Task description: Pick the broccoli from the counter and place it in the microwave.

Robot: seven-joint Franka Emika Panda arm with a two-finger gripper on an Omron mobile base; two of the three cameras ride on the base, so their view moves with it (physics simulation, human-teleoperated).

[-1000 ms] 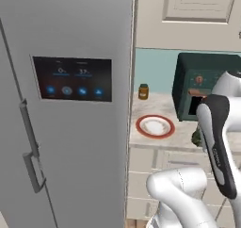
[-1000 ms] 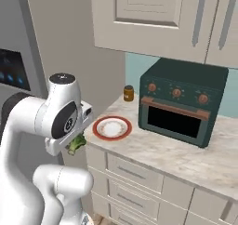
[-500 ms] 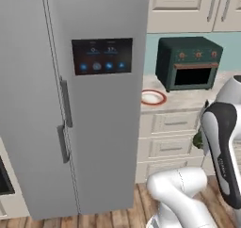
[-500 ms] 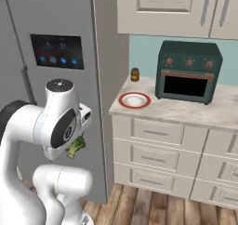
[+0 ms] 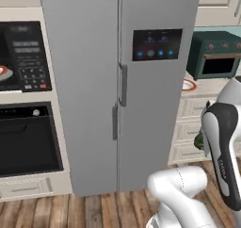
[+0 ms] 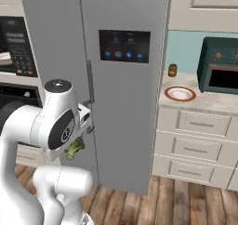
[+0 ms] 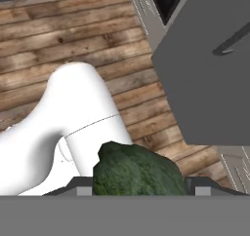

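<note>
The broccoli point(image 7: 136, 174) fills the bottom of the hand view, with my gripper point(image 7: 139, 186) shut on it, one dark finger on each side. In the right base view the broccoli point(image 6: 74, 148) hangs under the hand, stem down, in front of the fridge and above the floor. A dark-green bit of broccoli point(image 5: 199, 141) peeks out behind the forearm in the left base view. The microwave point(image 5: 23, 57) sits built in at the far left, its button panel facing me; the microwave point(image 6: 14, 47) lies left of the fridge. The counter point(image 6: 209, 103) is off to the right.
A tall grey fridge point(image 5: 117, 81) stands between microwave and counter. Below the microwave is a black oven point(image 5: 26, 137). On the counter stand a red-rimmed plate point(image 6: 180, 94), a small jar point(image 6: 172, 70) and a dark-green toaster oven point(image 6: 218, 73). Wooden floor point(image 7: 73, 40) lies below.
The whole picture has shifted: the base has driven back and left from the counter, bringing the fridge and microwave into view. The broccoli stays in the gripper.
</note>
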